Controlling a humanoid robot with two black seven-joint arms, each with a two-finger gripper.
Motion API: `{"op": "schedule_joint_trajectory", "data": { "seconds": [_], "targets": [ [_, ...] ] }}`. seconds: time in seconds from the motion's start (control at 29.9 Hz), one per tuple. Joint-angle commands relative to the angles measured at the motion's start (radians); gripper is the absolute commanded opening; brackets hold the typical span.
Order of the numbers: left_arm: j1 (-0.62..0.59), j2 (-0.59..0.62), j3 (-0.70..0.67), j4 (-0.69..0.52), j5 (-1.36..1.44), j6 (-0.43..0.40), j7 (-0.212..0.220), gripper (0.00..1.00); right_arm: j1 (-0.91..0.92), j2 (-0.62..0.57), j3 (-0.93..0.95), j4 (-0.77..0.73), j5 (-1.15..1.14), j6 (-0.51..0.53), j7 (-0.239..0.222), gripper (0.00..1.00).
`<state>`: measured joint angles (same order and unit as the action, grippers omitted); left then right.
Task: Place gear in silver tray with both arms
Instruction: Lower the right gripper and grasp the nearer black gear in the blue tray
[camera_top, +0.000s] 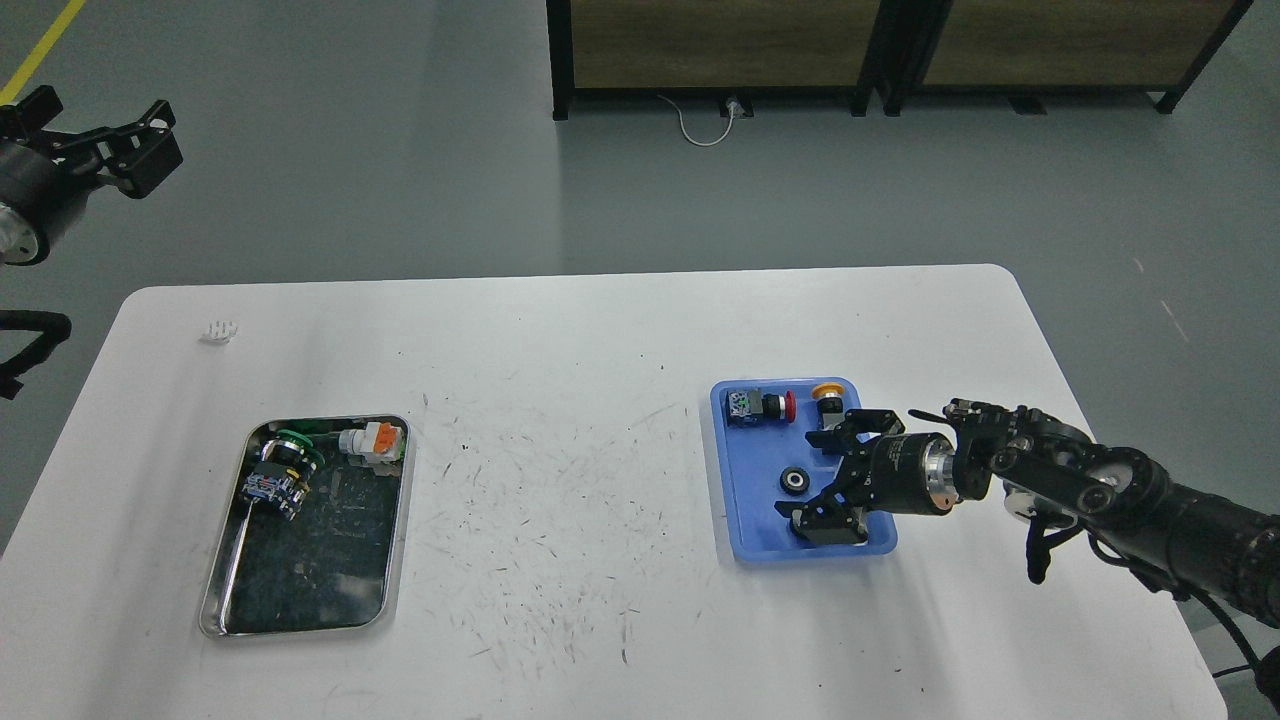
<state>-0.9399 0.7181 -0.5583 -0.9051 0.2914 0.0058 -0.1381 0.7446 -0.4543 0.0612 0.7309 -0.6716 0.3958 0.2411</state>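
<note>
The silver tray (398, 560) lies at the table's left and holds a green and black switch (280, 475) and a white and orange part (372, 441). A small black gear (794, 482) with a white hub lies in the blue tray (724, 470) at the right. My right gripper (818, 482) is open and low over the blue tray, its fingers either side of that gear. Its near finger (825, 527) covers the spot where a second gear lay. My left gripper (95, 135) is open, raised at the far left, off the table.
The blue tray also holds a red-button module (760, 406) and a yellow-button module (827, 395). A small white piece (220, 330) lies at the table's far left. Dark wooden cabinets (880, 40) stand behind on the grey floor.
</note>
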Motion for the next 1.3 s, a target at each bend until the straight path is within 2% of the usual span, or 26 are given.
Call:
{"op": "schedule_joint_trajectory", "data": {
  "seconds": [0.0, 0.13, 0.7, 1.27],
  "targets": [
    [0.0, 0.0, 0.001, 0.0, 0.002, 0.002, 0.0, 0.98, -0.004, 0.005, 0.002, -0.013, 0.001, 0.0, 0.001, 0.99],
    [0.0, 0.0, 0.002, 0.0, 0.002, 0.003, 0.0, 0.98, -0.005, 0.02, 0.002, -0.031, 0.001, 0.0, 0.003, 0.97],
    [0.001, 0.006, 0.002, 0.0, 0.0, 0.005, 0.0, 0.98, -0.004, 0.026, 0.002, -0.038, 0.001, 0.006, -0.002, 0.7],
    [0.003, 0.014, 0.002, 0.0, 0.0, 0.005, 0.0, 0.98, -0.005, 0.02, -0.003, -0.036, 0.0, 0.006, -0.009, 0.52]
  ]
}}
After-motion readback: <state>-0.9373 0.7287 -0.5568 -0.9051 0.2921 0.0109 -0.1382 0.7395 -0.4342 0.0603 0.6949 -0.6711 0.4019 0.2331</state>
